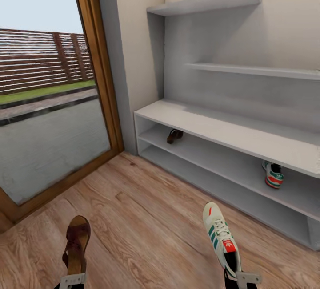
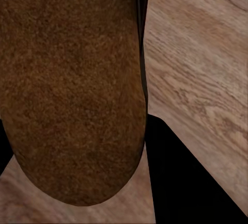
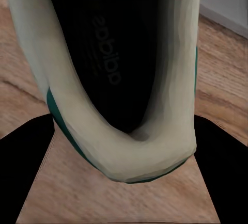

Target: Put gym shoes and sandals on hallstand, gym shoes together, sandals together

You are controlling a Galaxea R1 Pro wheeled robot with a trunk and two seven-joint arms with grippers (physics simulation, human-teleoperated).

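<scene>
Hallstand point(image 1: 213, 124) fills the right half of the frame; its middle tier already carries one sandal point(image 1: 174, 136) and, far right, one gym shoe point(image 1: 273, 175), well apart, so you need each mate beside its own. You carry both: right gripper point(image 1: 240, 278) clamps the second gym shoe point(image 1: 221, 235) by the heel, left gripper point(image 1: 73, 280) the second sandal point(image 1: 76, 244). Corridor floor point(image 1: 146, 218) ahead lies unobstructed; glass door point(image 1: 49, 102) upper left.
</scene>
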